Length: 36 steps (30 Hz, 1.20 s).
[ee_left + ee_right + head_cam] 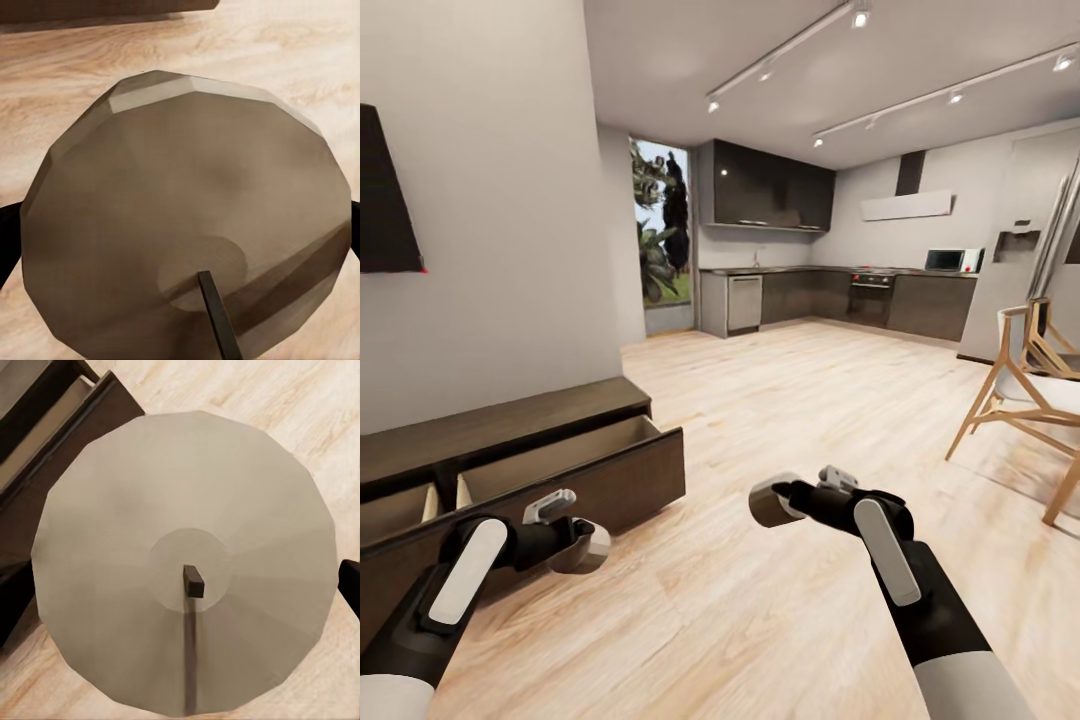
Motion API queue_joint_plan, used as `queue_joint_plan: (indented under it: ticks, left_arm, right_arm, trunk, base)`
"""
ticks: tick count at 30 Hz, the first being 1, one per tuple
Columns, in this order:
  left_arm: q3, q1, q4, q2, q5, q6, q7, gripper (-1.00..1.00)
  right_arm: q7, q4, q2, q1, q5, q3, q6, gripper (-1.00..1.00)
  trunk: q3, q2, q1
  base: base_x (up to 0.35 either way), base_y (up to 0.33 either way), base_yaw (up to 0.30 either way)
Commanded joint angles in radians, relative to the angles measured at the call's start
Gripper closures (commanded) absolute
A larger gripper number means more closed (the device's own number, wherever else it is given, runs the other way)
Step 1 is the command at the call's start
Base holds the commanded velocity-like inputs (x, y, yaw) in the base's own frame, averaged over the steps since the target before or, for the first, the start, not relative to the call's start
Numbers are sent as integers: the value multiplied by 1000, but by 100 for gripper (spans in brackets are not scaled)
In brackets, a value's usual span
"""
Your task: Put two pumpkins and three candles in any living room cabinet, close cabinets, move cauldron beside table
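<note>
I hold one candle in each hand. My left gripper (578,545) is shut on a stubby beige-grey candle (592,549) low over the floor, just in front of the cabinet (510,418). That candle's top (187,202) and dark wick (217,319) loom close in the left wrist view. My right gripper (778,500) is shut on a second candle (764,503) above the open floor. Its round top (187,510) and wick (193,581) face the right wrist camera. The cabinet has two drawers pulled open (550,455), with pale insides.
A dark panel (385,200) hangs on the wall above the cabinet. Pale wooden chairs (1025,385) stand at the right. Light wood floor (780,400) stretches toward the dark kitchen units (840,295) at the back. The cabinet's open drawer edge (52,442) lies beside my right hand's candle.
</note>
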Motion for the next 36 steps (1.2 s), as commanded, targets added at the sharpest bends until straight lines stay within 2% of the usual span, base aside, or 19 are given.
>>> queue_joint_plan:
  ticks: [1,11,27,36]
  left_arm:
    - [0,-1,-1,0,8,3,9,100]
    - [0,-1,-1,0,8,3,9,100]
    - [-1,-1,-1,0,8,3,9,100]
    - [-1,-1,-1,-1,8,3,9,100]
  right_arm:
    - [-12,-3,0,-1,-11,1,0,100]
    - [-13,8,0,-1,-11,2,2,100]
    - [-13,14,1,-1,-12,2,5,100]
    - [-13,15,1,-1,-13,2,5,100]
  trunk:
    - [2,0,-1]
    - [36,2,-5]
    - [76,6,-12]
    - [91,67,-46]
  base:
    - [0,0,120]
    - [0,0,36]
    - [0,0,136]
    - [0,0,140]
